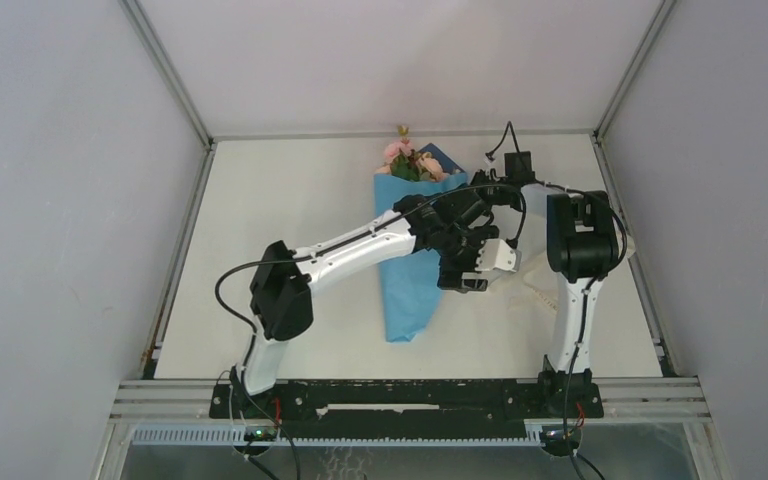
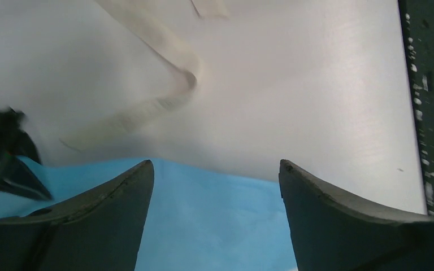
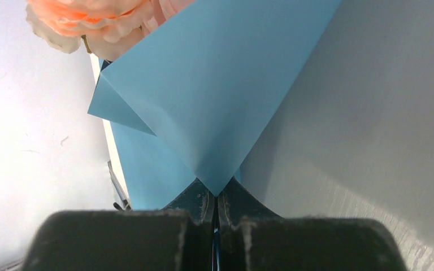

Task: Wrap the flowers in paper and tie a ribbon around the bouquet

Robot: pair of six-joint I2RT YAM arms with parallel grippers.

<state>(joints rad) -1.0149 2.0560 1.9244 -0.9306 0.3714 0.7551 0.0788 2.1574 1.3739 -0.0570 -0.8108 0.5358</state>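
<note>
Nearest the arm bases lies the narrow tail of the bouquet, a slim cone of blue paper flat on the table and pointing toward those bases.

A little farther along it, the left gripper hangs well above the paper's right side. Its jaws are spread wide with nothing between them, so it is holding nothing.

Just past its fingers, the cream ribbon lies loose on the bare table beside the cone (one loop curls up off the surface). It is not round the paper anywhere.

Farther on, the right gripper is clenched tight on a pointed fold of the paper near the cone's wide end, apparently keeping the wrap from springing open. At the far end, the pink flowers poke out of the mouth.

The wrapping looks essentially finished, and the tying has not yet begun. The next move probably falls to the free left gripper, which would need to come down on a reachable stretch of ribbon, pinch it cleanly off the table and draw it across the cone's waist. The right gripper would need to keep its pinch meanwhile, or the fold may spring loose.
</note>
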